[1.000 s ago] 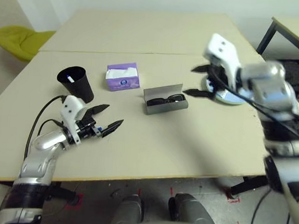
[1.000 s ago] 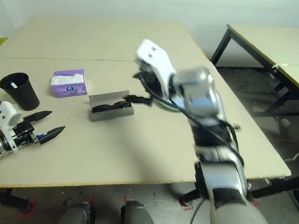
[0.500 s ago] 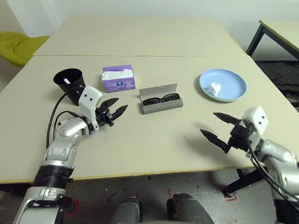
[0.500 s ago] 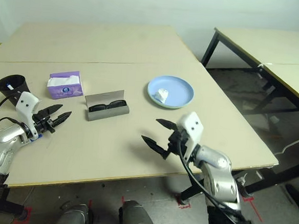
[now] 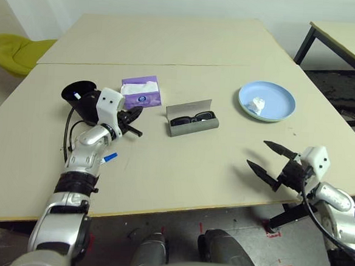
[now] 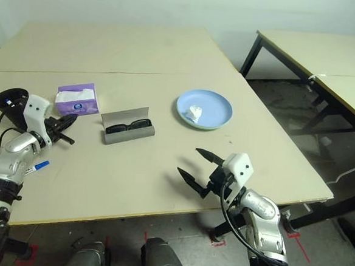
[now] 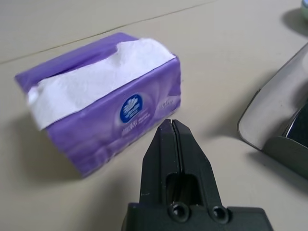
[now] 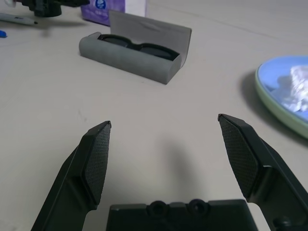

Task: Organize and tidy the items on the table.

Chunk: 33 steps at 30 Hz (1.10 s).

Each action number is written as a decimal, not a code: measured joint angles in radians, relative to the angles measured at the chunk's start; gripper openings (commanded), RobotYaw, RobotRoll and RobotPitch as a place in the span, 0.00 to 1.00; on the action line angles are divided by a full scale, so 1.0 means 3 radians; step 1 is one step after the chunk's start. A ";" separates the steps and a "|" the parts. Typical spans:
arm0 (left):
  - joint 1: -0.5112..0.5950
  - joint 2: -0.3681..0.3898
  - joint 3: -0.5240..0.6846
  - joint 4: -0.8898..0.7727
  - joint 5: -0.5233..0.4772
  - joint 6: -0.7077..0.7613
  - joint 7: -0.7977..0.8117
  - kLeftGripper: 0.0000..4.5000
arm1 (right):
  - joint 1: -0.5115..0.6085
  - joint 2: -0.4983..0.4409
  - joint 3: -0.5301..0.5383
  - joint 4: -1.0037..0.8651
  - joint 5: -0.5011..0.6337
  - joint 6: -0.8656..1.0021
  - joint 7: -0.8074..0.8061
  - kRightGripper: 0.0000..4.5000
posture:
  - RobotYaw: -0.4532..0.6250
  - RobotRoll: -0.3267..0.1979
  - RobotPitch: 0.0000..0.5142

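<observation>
My left gripper (image 5: 131, 120) is shut on nothing, its fingertips (image 7: 169, 126) pointing at a purple tissue box (image 7: 96, 115). A white marker with a blue cap (image 5: 106, 158) lies on the table (image 5: 181, 164) beside my left forearm. Another marker (image 5: 76, 95) stands in a black cup (image 5: 77, 99). The grey glasses case (image 5: 194, 118) lies open with black sunglasses (image 8: 134, 48) inside. A crumpled tissue (image 5: 257, 104) rests on the light blue plate (image 5: 280, 103). My right gripper (image 5: 272, 159) hovers open over the front right of the table, nothing between its fingers (image 8: 95, 159).
The tissue box (image 5: 142, 90) stands between the cup and the case. A second table with black legs (image 5: 343, 35) is at the far right, and a yellow-green chair (image 5: 19, 49) at the far left. The table's front edge runs just under my right wrist.
My left gripper has swung across towards the tissue box and shut. My right arm has come down from the plate to the front right, still open.
</observation>
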 measured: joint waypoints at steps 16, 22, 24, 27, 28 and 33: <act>-0.0660 -0.0148 -0.0089 0.1079 0.0236 -0.0515 -0.0078 0.00 | 0.0070 -0.0138 0.0012 -0.0155 0.0243 0.0078 0.0044 1.00 | 0.16 0.62 0.10; -0.0687 -0.0200 -0.0096 0.1187 0.0248 -0.0609 -0.0150 0.00 | 0.0124 -0.0199 0.0069 -0.0235 0.0304 0.0120 0.0113 1.00 | 0.16 0.62 0.10; -0.0687 -0.0199 -0.0089 0.1187 0.0244 -0.0647 -0.0150 0.00 | 0.0124 -0.0221 0.0071 -0.0239 0.0307 0.0121 0.0120 1.00 | 0.16 0.62 0.10; -0.0681 -0.0189 -0.0080 0.1186 0.0238 -0.0670 -0.0187 0.00 | 0.0121 -0.0224 0.0083 -0.0238 0.0307 0.0129 0.0110 1.00 | 0.16 0.62 0.10; -0.0674 -0.0182 -0.0079 0.1185 0.0237 -0.0679 -0.0212 0.00 | 0.0120 -0.0224 0.0091 -0.0235 0.0306 0.0128 0.0107 1.00 | 0.16 0.62 0.10; -0.0577 -0.0116 -0.0079 0.1125 0.0222 -0.0687 -0.0406 0.00 | 0.0066 -0.0219 0.0136 -0.0193 0.0298 0.0128 0.0058 1.00 | 0.17 0.62 0.10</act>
